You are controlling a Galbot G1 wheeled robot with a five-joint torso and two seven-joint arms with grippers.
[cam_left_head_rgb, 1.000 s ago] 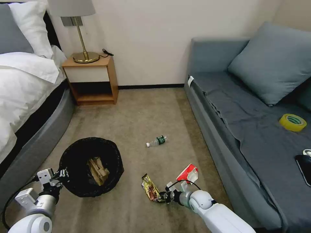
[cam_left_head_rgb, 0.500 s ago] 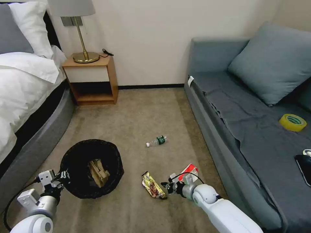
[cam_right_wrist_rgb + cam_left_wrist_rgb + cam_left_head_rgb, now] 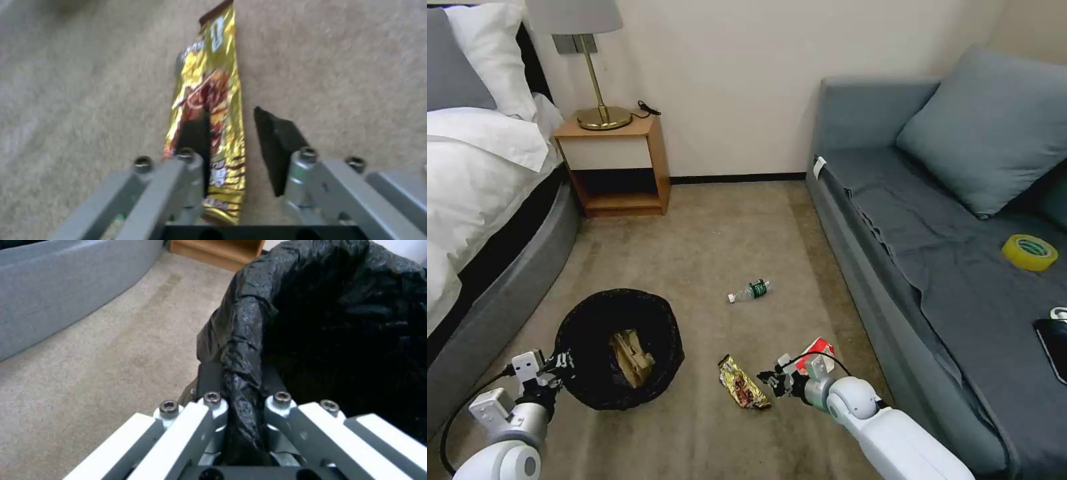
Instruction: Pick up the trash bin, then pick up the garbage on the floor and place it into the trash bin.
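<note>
The left gripper (image 3: 555,365) is clamped on the near rim of the trash bin (image 3: 619,347), its pads buried in a fold of black bag; the bin's base is hidden, so whether it rests on the carpet (image 3: 720,233) is unclear. Tan crumpled paper (image 3: 632,357) lies inside. The right gripper (image 3: 768,383), fingers apart, is held above and just right of the gold wrapper (image 3: 743,391) on the carpet and partly hides the red-and-white packet (image 3: 815,351); the bottle (image 3: 750,291) lies toward the carpet's middle.
</note>
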